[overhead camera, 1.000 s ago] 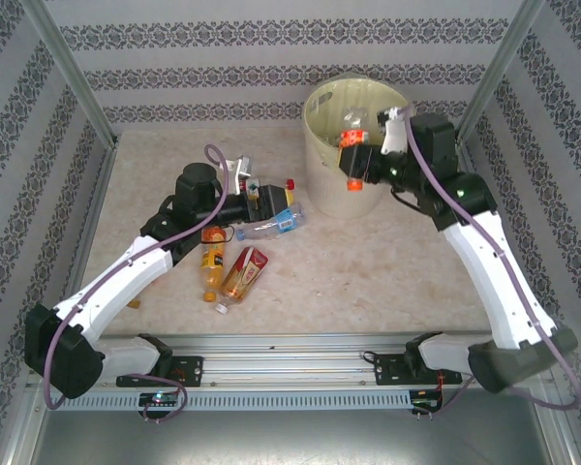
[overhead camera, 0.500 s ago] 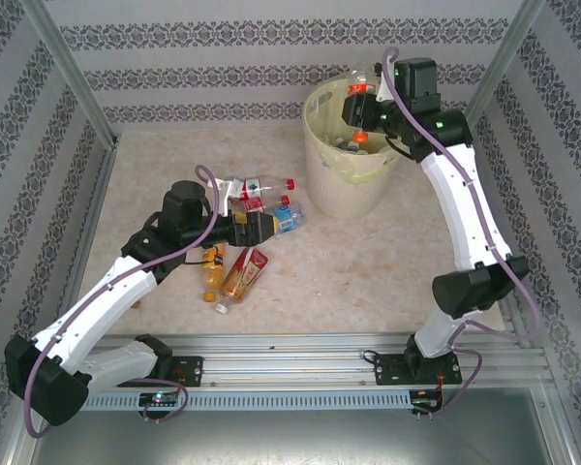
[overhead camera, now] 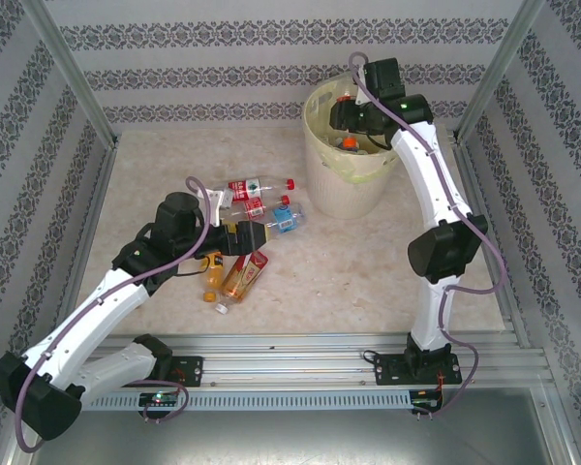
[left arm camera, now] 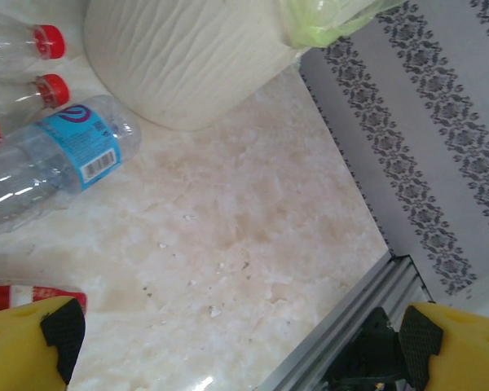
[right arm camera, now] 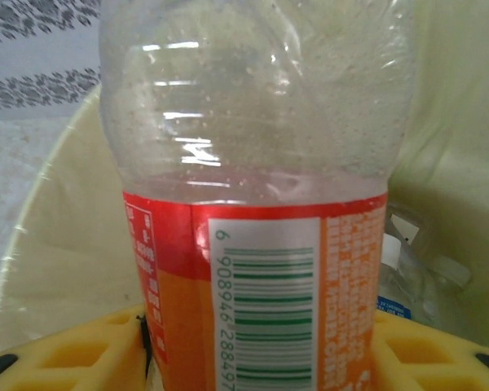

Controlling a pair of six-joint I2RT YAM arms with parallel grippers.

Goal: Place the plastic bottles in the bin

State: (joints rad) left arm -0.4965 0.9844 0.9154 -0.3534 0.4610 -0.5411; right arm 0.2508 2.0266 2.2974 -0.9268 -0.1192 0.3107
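Left gripper [overhead camera: 255, 235] has edged nearer over the bottles [overhead camera: 257, 186] lying on the table [overhead camera: 368, 262], fingers spread wide. Right gripper [overhead camera: 347, 124] has swung farther back over the mouth of the bin [overhead camera: 344, 189]. An orange-label bottle [right arm camera: 253, 204] sits between its fingers; I cannot tell whether they still pinch it.
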